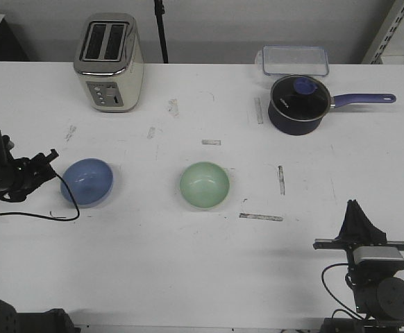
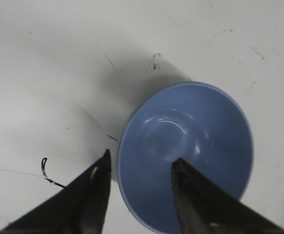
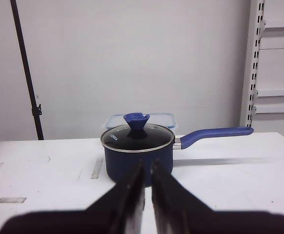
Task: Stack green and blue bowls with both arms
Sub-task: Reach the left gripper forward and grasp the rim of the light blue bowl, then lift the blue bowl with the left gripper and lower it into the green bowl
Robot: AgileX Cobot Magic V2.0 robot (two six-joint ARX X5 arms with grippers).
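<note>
Left arm: black, jointed, reaches in low from the left edge of the front view, wrist turned toward the table's middle, a black cable looping beneath it.
Left gripper [image 1: 51, 161]: jaws parted; in the left wrist view its two dark fingers [image 2: 95, 192] are about half open, one on either side of the blue bowl's [image 2: 191, 151] near rim.
Right arm: folded low at the front right corner, grey-capped base below, cable coiled beside it.
Right gripper [image 1: 357, 211]: points forward and level; the right wrist view shows its fingers [image 3: 127, 195] drawn almost together, a thin slit between them, nothing held.
</note>
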